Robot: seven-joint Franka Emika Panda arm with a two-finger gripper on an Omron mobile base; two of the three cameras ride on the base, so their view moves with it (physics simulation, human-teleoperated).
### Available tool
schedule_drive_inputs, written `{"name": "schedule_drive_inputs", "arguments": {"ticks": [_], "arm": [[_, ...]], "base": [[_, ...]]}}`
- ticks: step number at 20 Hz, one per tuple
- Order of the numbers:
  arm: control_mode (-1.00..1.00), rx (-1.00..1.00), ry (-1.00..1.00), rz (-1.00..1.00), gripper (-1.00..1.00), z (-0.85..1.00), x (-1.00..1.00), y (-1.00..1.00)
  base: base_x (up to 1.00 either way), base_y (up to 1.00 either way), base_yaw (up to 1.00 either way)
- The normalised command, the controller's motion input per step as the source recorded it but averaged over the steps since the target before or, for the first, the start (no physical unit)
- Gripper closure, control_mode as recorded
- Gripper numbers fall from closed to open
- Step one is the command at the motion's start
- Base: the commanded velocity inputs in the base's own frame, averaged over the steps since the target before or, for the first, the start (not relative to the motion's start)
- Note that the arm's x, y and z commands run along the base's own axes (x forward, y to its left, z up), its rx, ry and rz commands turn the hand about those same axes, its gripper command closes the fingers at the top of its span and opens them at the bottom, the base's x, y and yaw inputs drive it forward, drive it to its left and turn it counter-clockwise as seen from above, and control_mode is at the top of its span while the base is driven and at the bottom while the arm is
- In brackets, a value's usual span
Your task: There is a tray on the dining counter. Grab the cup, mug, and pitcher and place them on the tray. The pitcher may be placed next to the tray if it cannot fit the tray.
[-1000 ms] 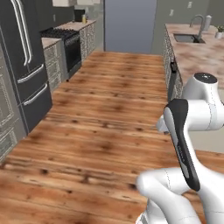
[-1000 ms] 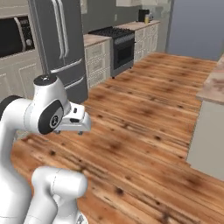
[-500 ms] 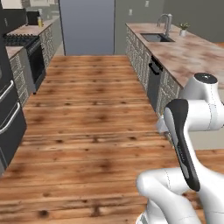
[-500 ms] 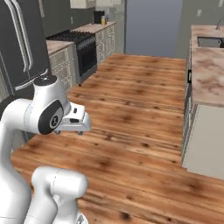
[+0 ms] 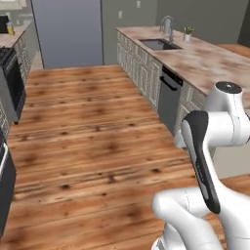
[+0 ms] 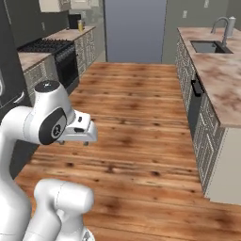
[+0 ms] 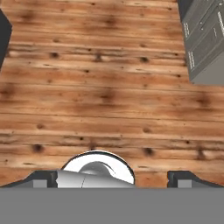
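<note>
Your gripper [image 7: 112,178] hangs empty over the wooden floor [image 7: 109,87], its two dark fingertips [image 7: 43,178] spread as wide as they go and nothing between them. From the hand view you look straight down at bare planks, with a corner of grey cabinet drawers [image 7: 205,39] at the upper right edge.

Move outward and you find the arm [image 5: 207,146] folded in close above the base, well away from any worktop. To your right runs a long counter [image 5: 195,58] with a marbled reddish-cream top, a sink [image 5: 158,45] with a tall faucet [image 5: 167,24] set into it and a small potted plant [image 5: 187,33] beside that. A dark dishwasher front [image 5: 168,100] sits in the cabinets below. Across the floor on the far side stands a black range [image 6: 56,52], with a small yellow thing on the worktop behind it that is too small for you to identify.

You have no tray, cup, mug or pitcher anywhere in front of you here. Judging from that, none of the three vessels has been collected; you appear to be in the travelling stage, and all of the picking and placing is left to do. Find the vessels first.
</note>
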Motion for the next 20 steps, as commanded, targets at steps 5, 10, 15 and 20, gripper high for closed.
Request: {"name": "schedule_drive_inputs", "arguments": {"ticks": [5,10,15,20], "arm": [[1.0,0.0,0.0,0.0,-1.0,0.0,0.0,0.0],[1.0,0.0,0.0,0.0,-1.0,0.0,0.0,0.0],[1.0,0.0,0.0,0.0,-1.0,0.0,0.0,0.0],[1.0,0.0,0.0,0.0,-1.0,0.0,0.0,0.0]], "base": [[1.0,0.0,-0.08],[1.0,0.0,-0.03],[1.0,0.0,-0.07],[1.0,0.0,-0.07]]}}
